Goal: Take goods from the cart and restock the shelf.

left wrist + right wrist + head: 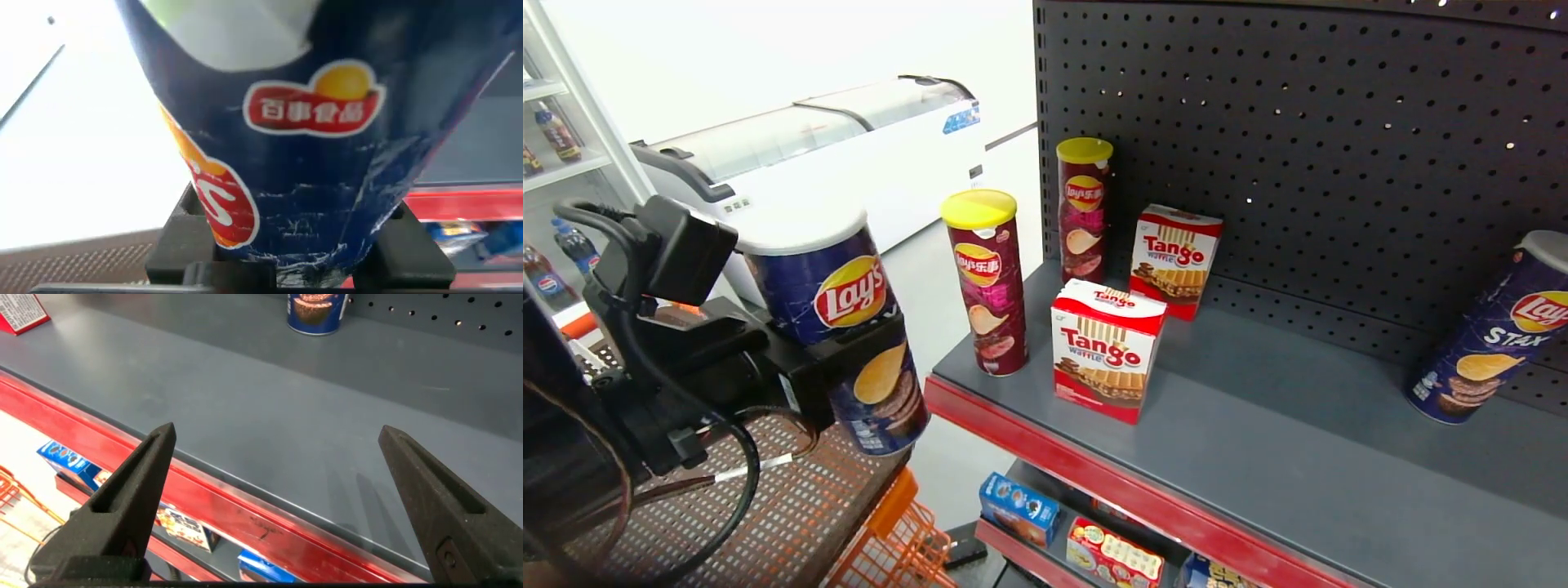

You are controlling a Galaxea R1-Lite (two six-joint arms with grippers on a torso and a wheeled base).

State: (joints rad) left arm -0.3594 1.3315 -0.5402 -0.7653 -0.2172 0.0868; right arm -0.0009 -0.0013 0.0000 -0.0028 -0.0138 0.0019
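My left gripper is shut on a dark blue chip can with a white lid, held upright above the orange cart, left of the shelf's front edge. That blue can stands between the black fingers in the left wrist view. The grey shelf carries two maroon chip cans with yellow lids, two red-and-white wafer boxes, and another blue chip can standing near the pegboard at the right. My right gripper hangs open above the shelf's red front edge.
A black pegboard backs the shelf. A lower shelf holds small boxes. A white chest freezer stands behind, and a drinks fridge is at far left. The shelf's middle and right front are bare.
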